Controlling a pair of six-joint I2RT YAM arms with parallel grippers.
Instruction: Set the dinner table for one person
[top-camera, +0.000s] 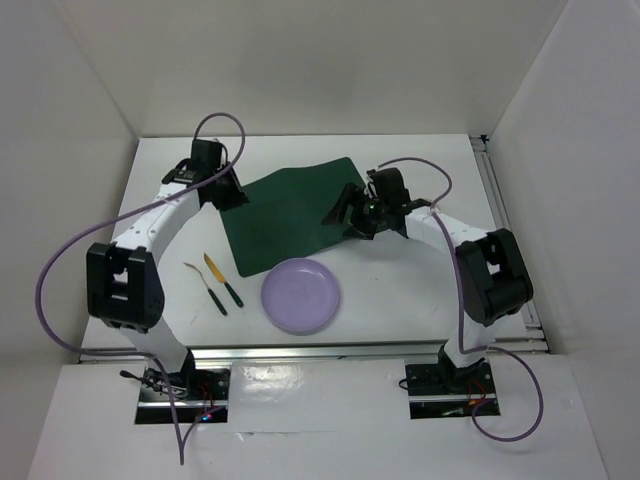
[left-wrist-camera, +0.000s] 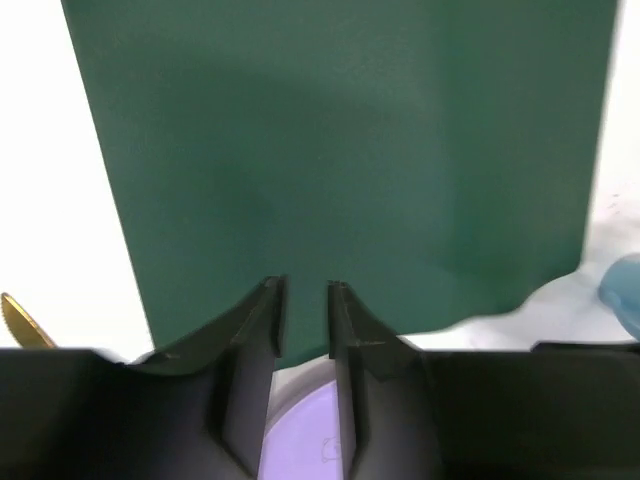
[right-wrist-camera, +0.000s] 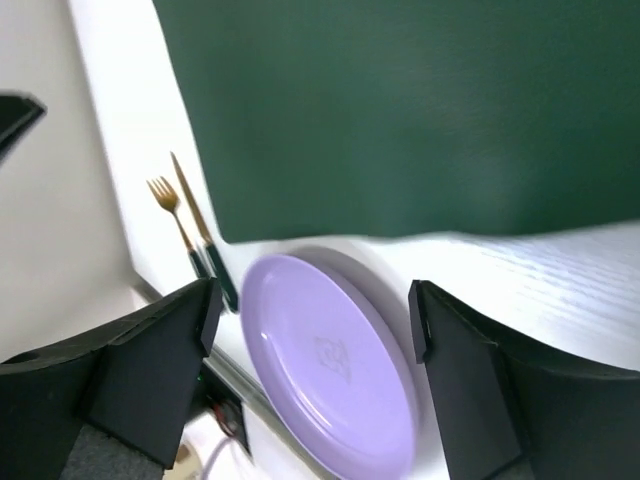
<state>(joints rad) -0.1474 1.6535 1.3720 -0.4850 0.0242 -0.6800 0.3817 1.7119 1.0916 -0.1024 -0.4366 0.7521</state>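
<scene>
The dark green placemat (top-camera: 290, 215) lies askew at the back middle of the white dinner table (top-camera: 400, 290). A lilac plate (top-camera: 301, 295) sits in front of it, with a gold fork (top-camera: 205, 285) and a gold knife (top-camera: 222, 280) to its left. My left gripper (top-camera: 232, 192) is at the mat's left corner. In the left wrist view (left-wrist-camera: 305, 290) its jaws stand a narrow gap apart, empty, over the mat (left-wrist-camera: 340, 150). My right gripper (top-camera: 340, 212) is at the mat's right edge. In the right wrist view (right-wrist-camera: 313, 310) it is wide open and empty above the mat.
White walls close in the table at the left, back and right. A metal rail (top-camera: 330, 352) runs along the near edge and another (top-camera: 495, 190) along the right side. Purple cables loop off both arms. The fork (right-wrist-camera: 165, 195) and knife (right-wrist-camera: 195, 215) lie near the front left.
</scene>
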